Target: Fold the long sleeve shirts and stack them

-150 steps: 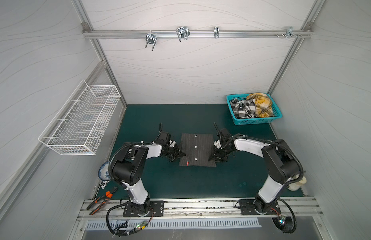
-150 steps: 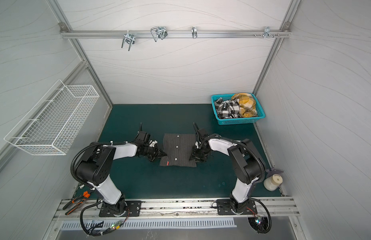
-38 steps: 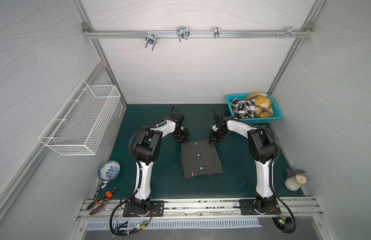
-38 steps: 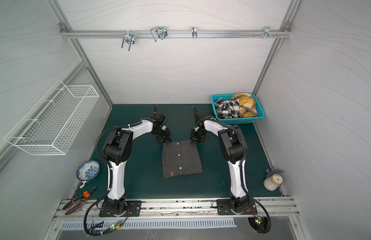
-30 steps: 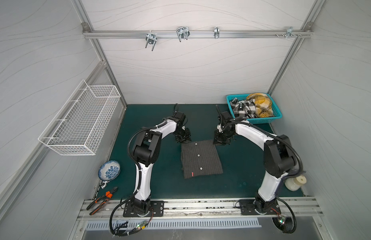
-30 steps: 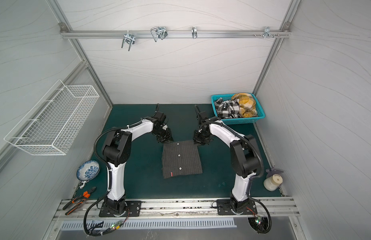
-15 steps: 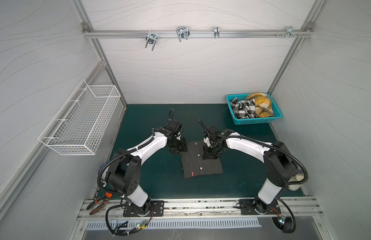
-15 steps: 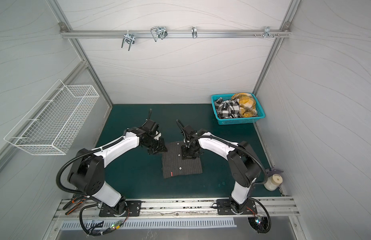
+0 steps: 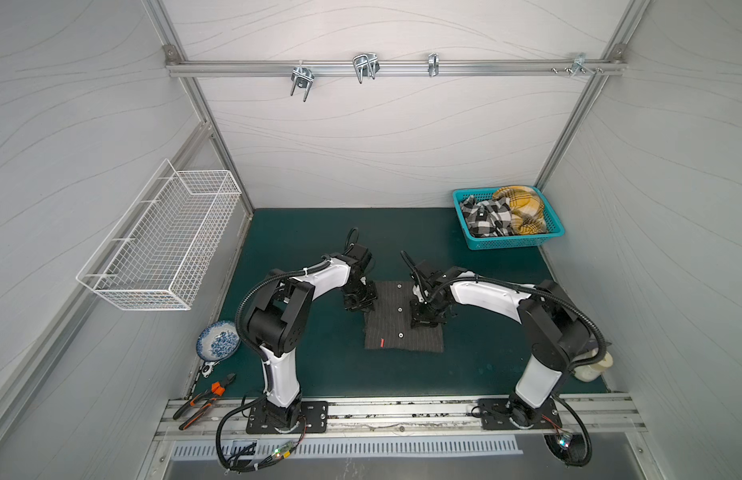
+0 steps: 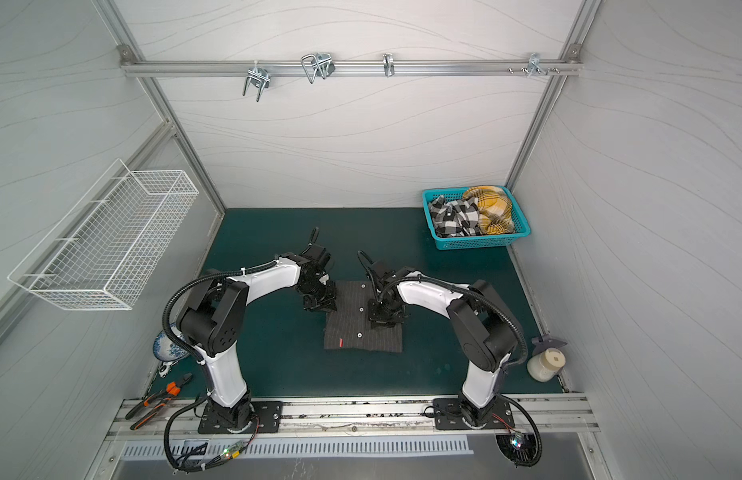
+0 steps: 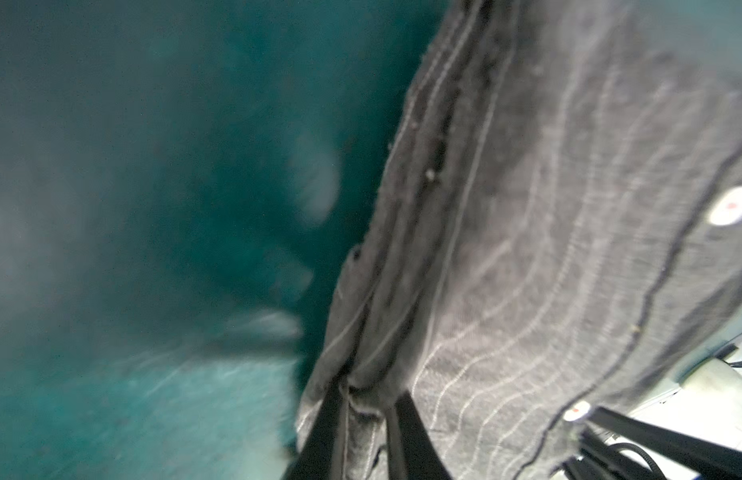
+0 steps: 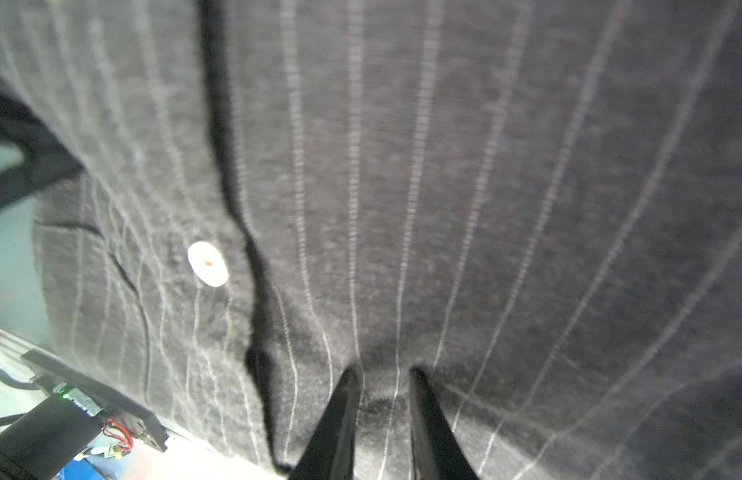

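Observation:
A dark charcoal pinstriped shirt (image 9: pixel 385 332) (image 10: pixel 348 332) lies folded into a flat rectangle mid-mat, pale buttons up. My left gripper (image 9: pixel 359 305) (image 10: pixel 319 305) is at its left edge; in the left wrist view it (image 11: pixel 371 390) is shut on a bunched fold of that edge (image 11: pixel 506 208). My right gripper (image 9: pixel 425 322) (image 10: pixel 383 322) is down on the shirt's right half; in the right wrist view it (image 12: pixel 383 372) has its narrow jaws pinching a pucker of the cloth (image 12: pixel 485 166). A black-and-white plaid shirt (image 9: pixel 485 216) and a yellow plaid shirt (image 9: pixel 521 208) lie crumpled in the teal basket (image 9: pixel 510 242).
A white wire basket (image 9: pixel 161 241) hangs on the left wall. A blue-patterned bowl (image 9: pixel 218 345) and orange-handled pliers (image 9: pixel 205 399) lie at the front left. A white jar (image 9: pixel 589 368) stands at the mat's right edge, behind the right arm. Hooks (image 9: pixel 363 66) hang from the rail above.
Both grippers have come from the shirt's far corners toward the front. The left now grips the left edge. The right has moved onto the shirt's right half.

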Controlling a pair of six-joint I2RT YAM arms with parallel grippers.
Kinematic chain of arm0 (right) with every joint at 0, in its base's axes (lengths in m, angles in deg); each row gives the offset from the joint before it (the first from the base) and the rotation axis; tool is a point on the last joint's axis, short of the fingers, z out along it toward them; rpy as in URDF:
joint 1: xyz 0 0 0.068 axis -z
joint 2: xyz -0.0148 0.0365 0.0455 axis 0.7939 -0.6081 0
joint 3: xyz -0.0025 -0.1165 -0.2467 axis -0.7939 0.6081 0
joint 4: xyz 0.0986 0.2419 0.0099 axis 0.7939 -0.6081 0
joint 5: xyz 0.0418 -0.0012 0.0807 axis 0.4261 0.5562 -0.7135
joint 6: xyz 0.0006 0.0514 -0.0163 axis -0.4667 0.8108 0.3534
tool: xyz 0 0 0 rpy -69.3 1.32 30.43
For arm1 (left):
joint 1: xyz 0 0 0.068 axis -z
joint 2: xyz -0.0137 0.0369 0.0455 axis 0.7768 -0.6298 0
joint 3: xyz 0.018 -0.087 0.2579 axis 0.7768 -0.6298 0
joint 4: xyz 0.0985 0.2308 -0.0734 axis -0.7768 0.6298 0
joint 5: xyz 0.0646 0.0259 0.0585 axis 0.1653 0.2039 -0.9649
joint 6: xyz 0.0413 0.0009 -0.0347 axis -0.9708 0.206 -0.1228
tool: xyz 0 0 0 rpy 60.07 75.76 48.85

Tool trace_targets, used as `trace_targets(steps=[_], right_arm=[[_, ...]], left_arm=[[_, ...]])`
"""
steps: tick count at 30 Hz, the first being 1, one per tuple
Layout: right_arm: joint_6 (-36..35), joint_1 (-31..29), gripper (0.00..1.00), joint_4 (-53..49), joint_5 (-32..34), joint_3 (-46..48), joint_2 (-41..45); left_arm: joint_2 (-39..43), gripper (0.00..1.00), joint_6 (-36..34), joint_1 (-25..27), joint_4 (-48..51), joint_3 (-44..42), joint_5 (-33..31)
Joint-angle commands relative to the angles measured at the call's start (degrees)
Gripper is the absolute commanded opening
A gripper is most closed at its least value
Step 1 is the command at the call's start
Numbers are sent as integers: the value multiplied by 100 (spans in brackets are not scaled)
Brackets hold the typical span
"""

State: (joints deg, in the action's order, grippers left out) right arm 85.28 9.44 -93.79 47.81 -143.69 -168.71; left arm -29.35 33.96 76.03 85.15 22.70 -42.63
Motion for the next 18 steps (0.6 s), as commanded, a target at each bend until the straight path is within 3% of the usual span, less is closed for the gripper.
trace_targets(steps=[1,6,11,15,18], right_arm=[[42,-11,24,-463,295,-177,401],[34,-160,25,-566,146,-414,628],[16,-491,23,-334,-152,-615,419],[180,-558,19,-7,-396,-528,72],[203,-528,18,141,-470,-480,-232]], left_arm=[[229,19,-123,-27,197,306,-208],[1427,24,145,-21,293,-183,-240],[2168,17,517,98,-52,-996,316],[2072,10,783,120,-582,-1549,718],[1745,10,863,122,-1116,-1780,1056]])
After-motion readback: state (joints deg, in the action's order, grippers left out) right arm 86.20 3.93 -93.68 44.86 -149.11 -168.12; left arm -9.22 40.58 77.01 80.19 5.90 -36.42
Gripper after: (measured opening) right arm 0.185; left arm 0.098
